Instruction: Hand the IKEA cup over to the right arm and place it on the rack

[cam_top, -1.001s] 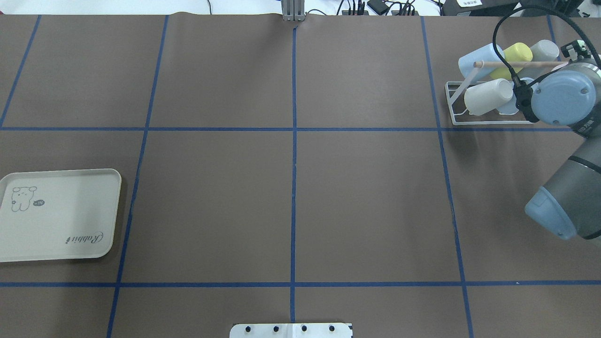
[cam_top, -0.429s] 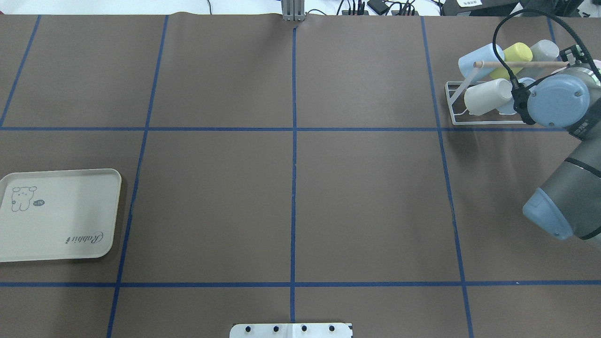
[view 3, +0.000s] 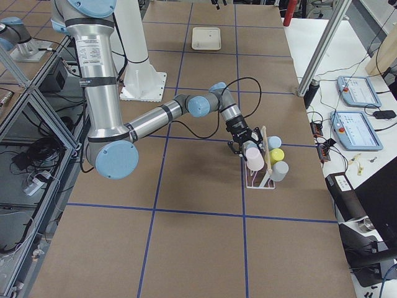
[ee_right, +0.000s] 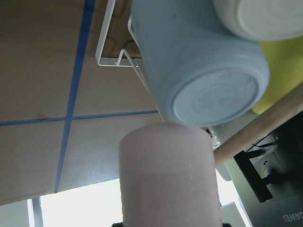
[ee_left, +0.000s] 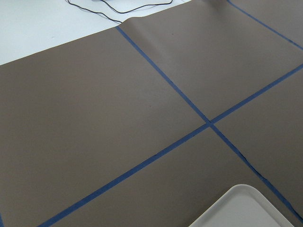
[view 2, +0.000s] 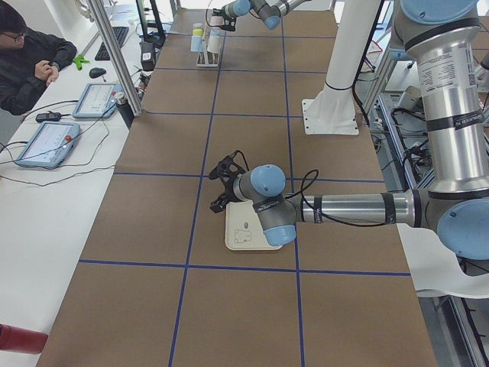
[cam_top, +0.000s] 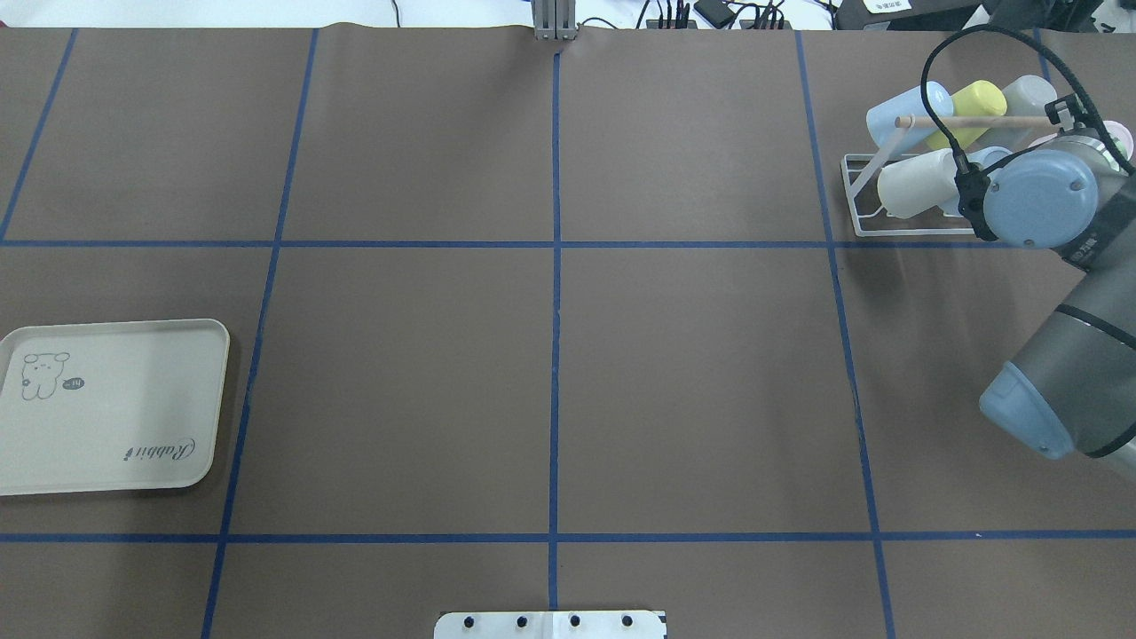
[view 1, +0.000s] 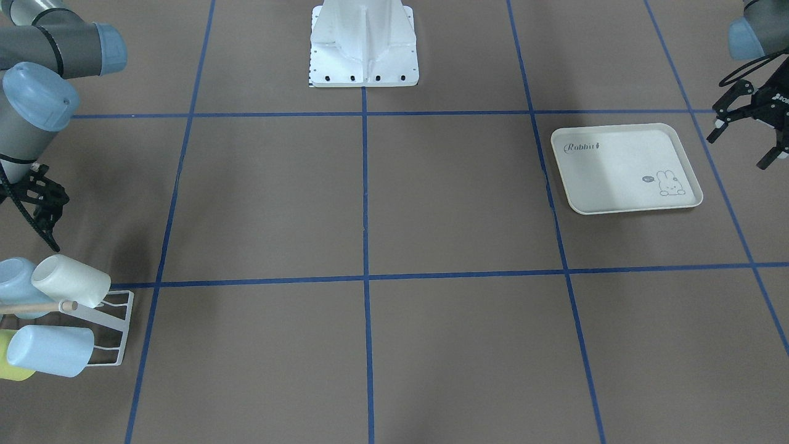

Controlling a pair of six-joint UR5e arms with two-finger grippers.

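Note:
The white wire rack (cam_top: pixel 859 197) with its wooden dowel (cam_top: pixel 976 119) stands at the table's far right and carries several cups. A pale pink cup (view 3: pixel 253 158) is at its near end and fills the bottom of the right wrist view (ee_right: pixel 165 179). My right gripper (view 3: pixel 239 144) is closed on that cup; it also shows in the top view (view 1: pixel 37 216). My left gripper (view 1: pixel 746 132) is open and empty, beside the rabbit tray.
A light-blue cup (cam_top: pixel 905 111), a yellow cup (cam_top: pixel 972 105), a grey cup (cam_top: pixel 1029 91) and a cream cup (cam_top: pixel 919 182) hang on the rack. The cream rabbit-print tray (cam_top: pixel 106 408) lies at the left edge. The robot's white base (view 1: pixel 363 43) stands mid-table.
My right wrist has moved down a little, at the rack. The cups on the rack and the tray have stayed put.

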